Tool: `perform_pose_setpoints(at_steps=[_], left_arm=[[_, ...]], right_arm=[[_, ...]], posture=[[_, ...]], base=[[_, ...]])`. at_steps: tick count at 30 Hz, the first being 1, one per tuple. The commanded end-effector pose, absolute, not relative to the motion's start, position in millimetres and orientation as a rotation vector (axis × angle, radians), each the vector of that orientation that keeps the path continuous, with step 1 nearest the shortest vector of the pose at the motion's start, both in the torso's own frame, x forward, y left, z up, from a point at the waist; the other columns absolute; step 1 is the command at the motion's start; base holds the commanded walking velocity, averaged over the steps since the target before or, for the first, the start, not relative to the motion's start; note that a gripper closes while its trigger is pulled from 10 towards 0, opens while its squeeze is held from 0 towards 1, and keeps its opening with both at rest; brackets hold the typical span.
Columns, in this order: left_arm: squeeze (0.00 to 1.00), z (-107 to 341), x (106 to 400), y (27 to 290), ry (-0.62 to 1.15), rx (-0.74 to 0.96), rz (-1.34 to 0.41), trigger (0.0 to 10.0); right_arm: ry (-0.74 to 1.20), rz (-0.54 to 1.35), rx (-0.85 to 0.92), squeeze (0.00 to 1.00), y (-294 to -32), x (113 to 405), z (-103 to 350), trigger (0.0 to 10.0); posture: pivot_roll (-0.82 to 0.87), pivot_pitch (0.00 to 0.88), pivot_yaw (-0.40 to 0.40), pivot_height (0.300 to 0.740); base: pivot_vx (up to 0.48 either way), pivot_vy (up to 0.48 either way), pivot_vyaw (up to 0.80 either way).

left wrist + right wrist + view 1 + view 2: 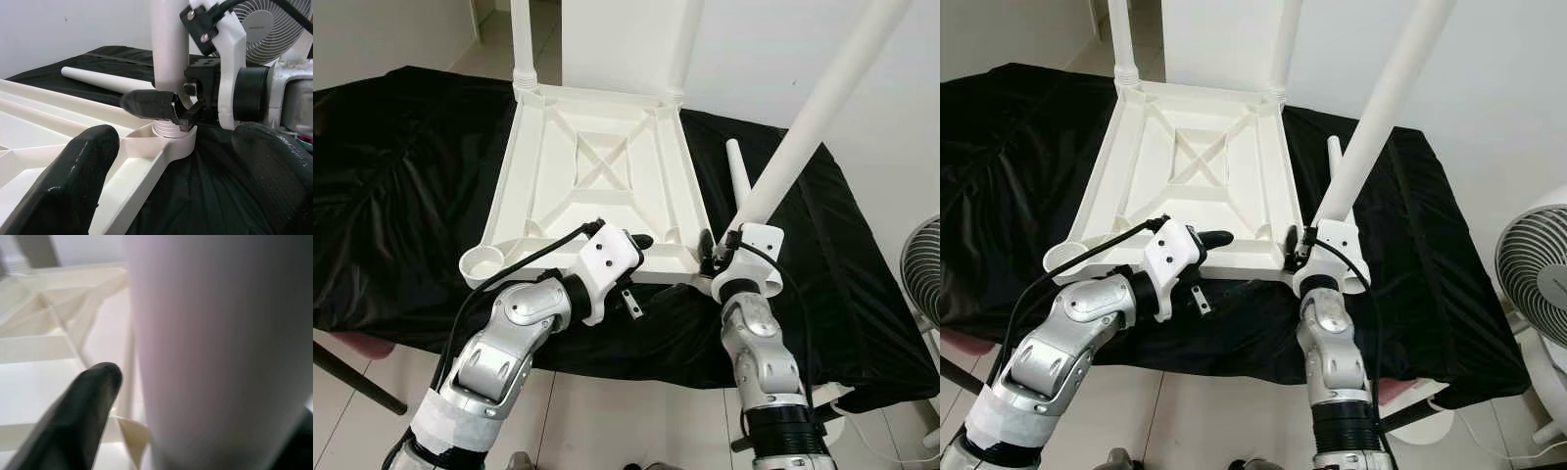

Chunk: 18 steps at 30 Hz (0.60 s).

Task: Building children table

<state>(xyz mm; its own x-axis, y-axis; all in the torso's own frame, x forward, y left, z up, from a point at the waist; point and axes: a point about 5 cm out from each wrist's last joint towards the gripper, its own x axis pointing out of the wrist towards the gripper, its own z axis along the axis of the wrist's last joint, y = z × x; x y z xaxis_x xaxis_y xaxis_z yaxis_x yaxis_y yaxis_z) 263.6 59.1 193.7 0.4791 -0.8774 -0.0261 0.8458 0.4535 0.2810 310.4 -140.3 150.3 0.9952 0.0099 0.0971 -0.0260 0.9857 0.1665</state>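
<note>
The white plastic table top (597,166) lies upside down on a black cloth. Two white legs (522,39) stand in its far corners. My right gripper (720,250) is open around a third white leg (803,137), which leans up to the right with its foot in the near right corner socket (171,139). One black finger (88,406) presses against this leg (215,357). My left gripper (641,257) is open and straddles the table's near rim, just left of that socket. Its fingertips (73,181) sit wide apart.
A loose fourth leg (739,176) lies on the cloth (401,196) right of the table top. The near left socket (481,264) holds nothing. A white fan (925,269) stands on the floor at the right. A white wall rises behind.
</note>
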Motion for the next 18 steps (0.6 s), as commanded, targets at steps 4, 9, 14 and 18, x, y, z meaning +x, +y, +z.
perform_pose_setpoints(at_steps=[4, 9, 14, 18], left_arm=[[0.00, 194.4, 262.3, 58.1, -0.131, 0.268, -1.042, 10.0], [0.00, 194.9, 262.6, 58.7, -0.131, 0.268, -1.040, 10.0], [0.00, 195.5, 263.3, 59.8, -0.130, 0.269, -1.039, 10.0], [0.00, 194.4, 264.2, 60.5, -0.125, 0.272, -1.040, 10.0]], right_arm=[[-0.125, 0.160, 0.158, 0.00, -142.4, 311.1, 160.3, 10.0], [-0.126, 0.291, 0.115, 0.00, -147.4, 309.5, 162.7, 10.0], [-0.113, 0.415, 0.067, 0.00, -152.8, 308.8, 162.9, 10.0], [-0.074, 0.524, 0.014, 0.00, -162.6, 310.3, 160.7, 10.0]], posture=[[0.13, 0.066, -0.099, 0.740], [0.13, 0.069, -0.095, 0.740], [0.13, 0.074, -0.087, 0.740], [0.13, 0.076, -0.086, 0.740]], base=[[0.000, 0.000, 0.00], [0.000, 0.000, 0.00], [0.000, 0.000, 0.00], [0.000, 0.000, 0.00]])
